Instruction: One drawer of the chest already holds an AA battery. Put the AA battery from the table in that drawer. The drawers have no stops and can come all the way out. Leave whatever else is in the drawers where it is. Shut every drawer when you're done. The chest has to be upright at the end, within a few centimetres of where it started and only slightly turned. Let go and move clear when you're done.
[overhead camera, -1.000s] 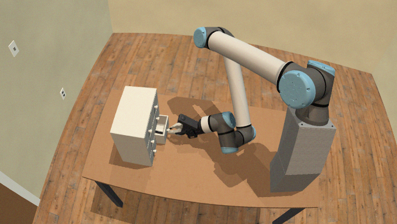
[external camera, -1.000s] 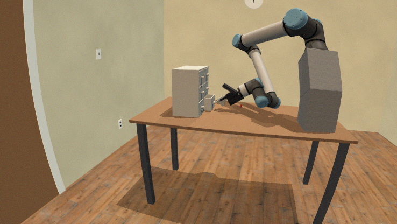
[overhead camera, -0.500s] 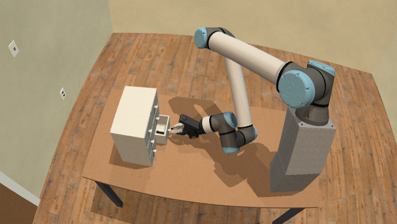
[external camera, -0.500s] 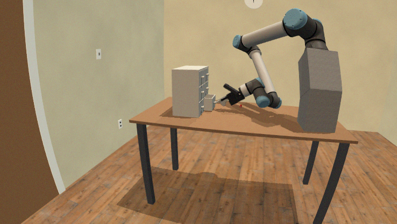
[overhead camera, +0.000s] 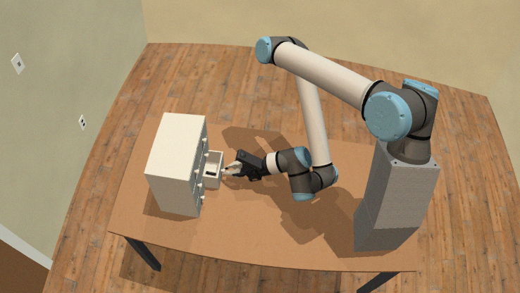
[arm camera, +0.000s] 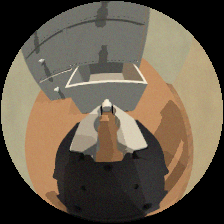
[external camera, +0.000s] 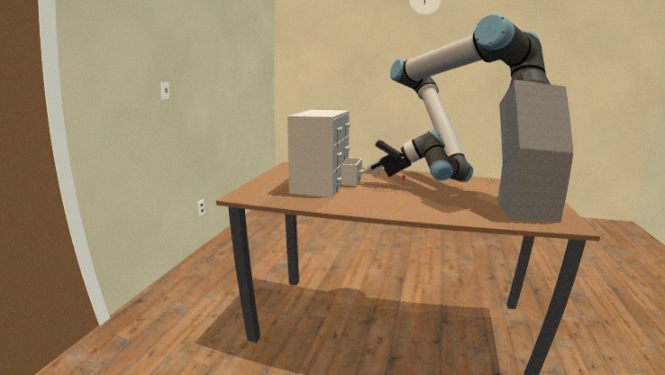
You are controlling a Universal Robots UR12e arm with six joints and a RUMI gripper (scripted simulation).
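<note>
Brown table [overhead camera: 254,232] [external camera: 396,209] [arm camera: 45,135] under upright chest [overhead camera: 175,145] [external camera: 311,153] [arm camera: 90,37]

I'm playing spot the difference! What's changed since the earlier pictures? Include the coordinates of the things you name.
The open drawer [overhead camera: 211,182] [external camera: 350,175] [arm camera: 105,94] slid a little farther out, away from the chest [overhead camera: 175,141] [external camera: 309,153] [arm camera: 85,42]. The tool [overhead camera: 223,170] [external camera: 362,171] [arm camera: 106,105] moved back the same way, gripping the drawer's knob [overhead camera: 223,170] [arm camera: 106,103]. Nothing was let go. The chest stayed upright in the same place.
</note>
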